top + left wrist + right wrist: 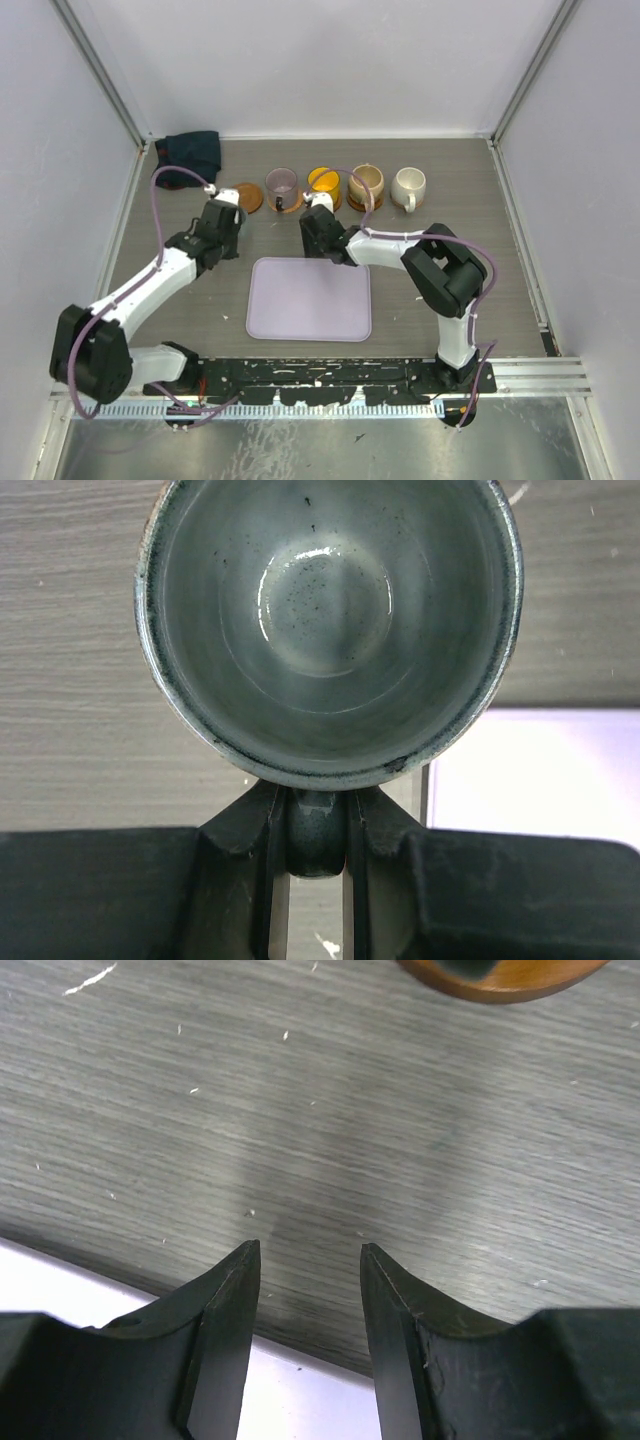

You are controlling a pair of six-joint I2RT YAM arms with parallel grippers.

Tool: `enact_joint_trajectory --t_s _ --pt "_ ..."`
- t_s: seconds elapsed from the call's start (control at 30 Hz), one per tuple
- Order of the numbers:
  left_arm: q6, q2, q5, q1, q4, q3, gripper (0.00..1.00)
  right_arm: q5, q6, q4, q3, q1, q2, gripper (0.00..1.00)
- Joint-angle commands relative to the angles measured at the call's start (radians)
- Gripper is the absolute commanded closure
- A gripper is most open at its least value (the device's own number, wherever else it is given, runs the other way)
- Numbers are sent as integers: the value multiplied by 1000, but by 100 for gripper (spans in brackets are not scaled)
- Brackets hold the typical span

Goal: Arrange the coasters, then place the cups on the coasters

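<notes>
the left gripper (318, 825) has its jaws clamped on the handle of the grey-green ceramic mug (325, 620), just near the bare round brown coaster (247, 196) at the row's left end. the right gripper (310, 1260) has its jaws apart and empty above the grey wood-grain table (330, 1120), beside the lavender rectangular tray (309, 298).

Between the left gripper's (318, 825) matt black plastic jaws sits the handle of the grey-green cup (330, 630), glossy glazed ceramic with dark speckles. The table (70, 680) ahead of the jaws is matt grey wood-grain. Ahead of the right gripper's (310, 1260) dull, faintly scuffed jaws lies a coaster (500, 980), smooth orange-brown with a soft shine. The tray (60, 1295) under them looks smooth and matt.
</notes>
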Motion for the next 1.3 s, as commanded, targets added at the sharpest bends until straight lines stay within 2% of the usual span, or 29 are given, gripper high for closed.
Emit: enact_joint_trajectory --t_s 0.0,0.23,0.53,0.83,1.27 --pt "19 92 60 76 247 130 93 7 -8 37 45 11 16 50" --pt "-7 308 152 173 305 282 93 1 -4 23 56 21 43 50" --pt "-8 508 200 189 296 478 93 27 20 -9 35 75 43 50" --pt "-12 627 197 189 247 583 94 44 45 -46 36 90 57 50" --pt "-3 693 153 189 149 677 95 65 75 -82 12 90 37 50"
